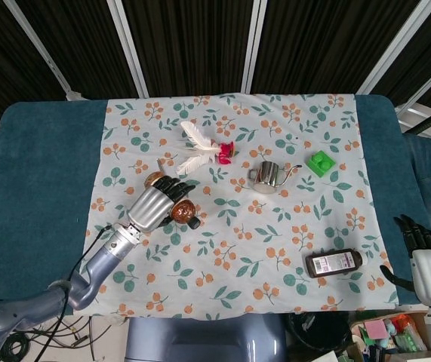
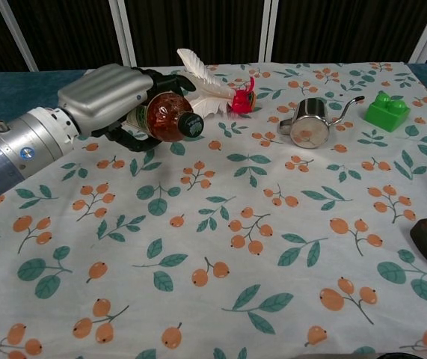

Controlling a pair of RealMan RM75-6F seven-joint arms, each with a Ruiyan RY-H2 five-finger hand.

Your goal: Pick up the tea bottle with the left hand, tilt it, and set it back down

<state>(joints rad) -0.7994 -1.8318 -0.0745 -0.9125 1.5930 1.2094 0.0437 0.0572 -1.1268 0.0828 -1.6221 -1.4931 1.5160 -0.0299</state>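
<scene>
The tea bottle (image 2: 167, 117) has amber liquid and a black cap. It is tipped far over, with the cap (image 1: 192, 222) pointing toward me and to the right. My left hand (image 2: 107, 93) grips it from above, its silver back facing up and its fingers wrapped round the body. The label is hidden under the hand. In the head view the left hand (image 1: 155, 205) covers most of the bottle (image 1: 182, 209) over the left middle of the cloth. Whether the bottle touches the cloth I cannot tell. My right hand (image 1: 417, 234) rests off the table's right edge, holding nothing.
A floral cloth (image 1: 290, 226) covers the blue table. Behind the bottle lies a red shuttlecock with white feathers (image 1: 202, 148). A small steel pot (image 1: 265, 176) and a green block (image 1: 321, 162) stand at centre right. A dark bottle (image 1: 333, 262) lies at the front right.
</scene>
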